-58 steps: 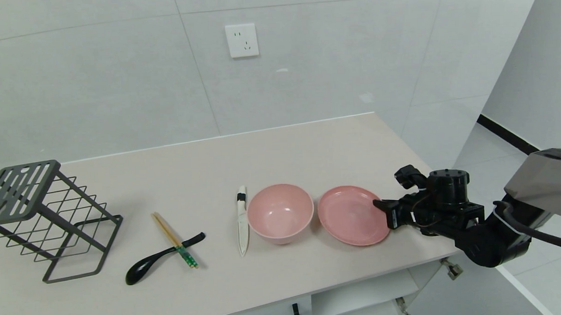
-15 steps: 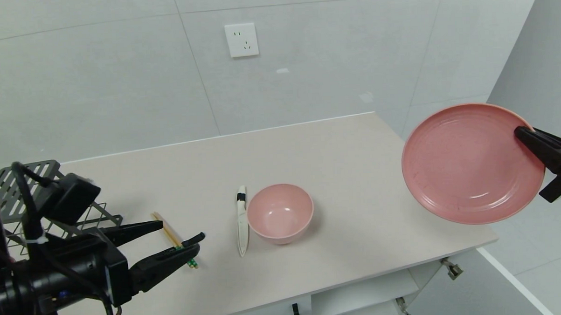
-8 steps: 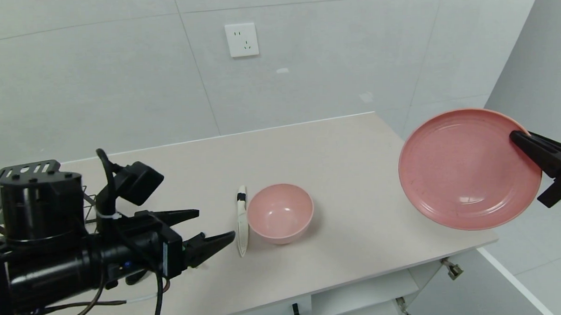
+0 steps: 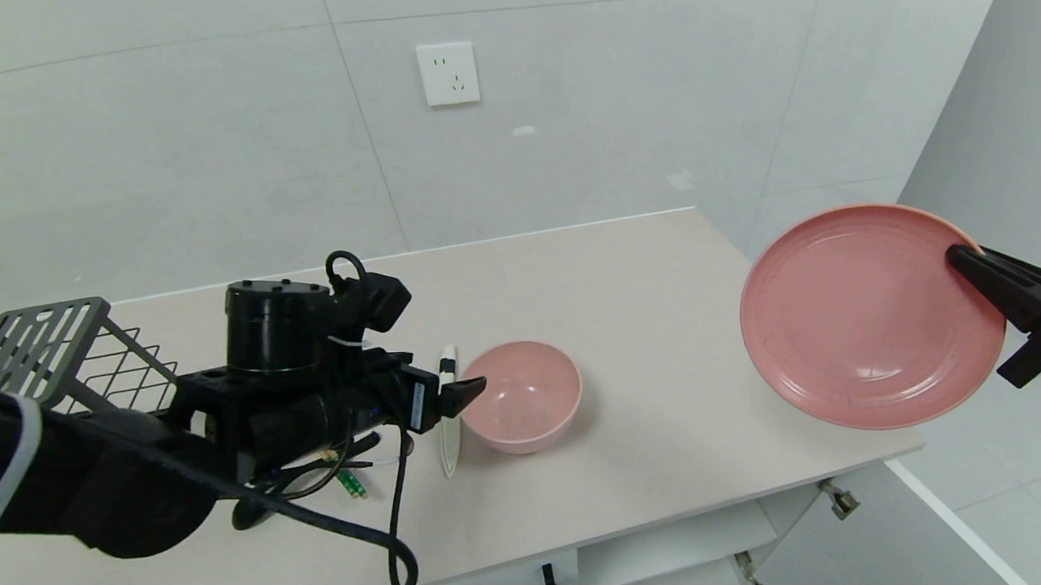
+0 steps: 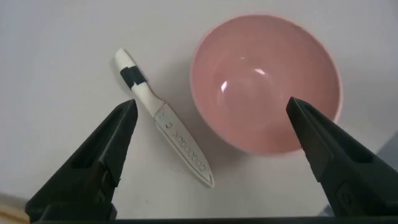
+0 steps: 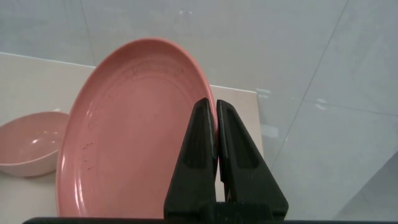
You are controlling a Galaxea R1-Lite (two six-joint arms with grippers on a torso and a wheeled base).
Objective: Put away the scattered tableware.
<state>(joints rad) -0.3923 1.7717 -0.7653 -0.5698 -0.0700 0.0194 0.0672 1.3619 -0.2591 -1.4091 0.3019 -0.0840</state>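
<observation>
With the pink plate point(image 4: 868, 315) pinched by the right gripper point(image 4: 961, 257), the white knife is probably to be grasped next by the spread left gripper point(image 5: 211, 102).

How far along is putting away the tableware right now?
Nothing looks put away yet. In hand: the right gripper is shut on the pink plate, held clear of the counter. The left gripper hangs open above the pink bowl and knife. Left to store: all of these plus the chopsticks.
</observation>
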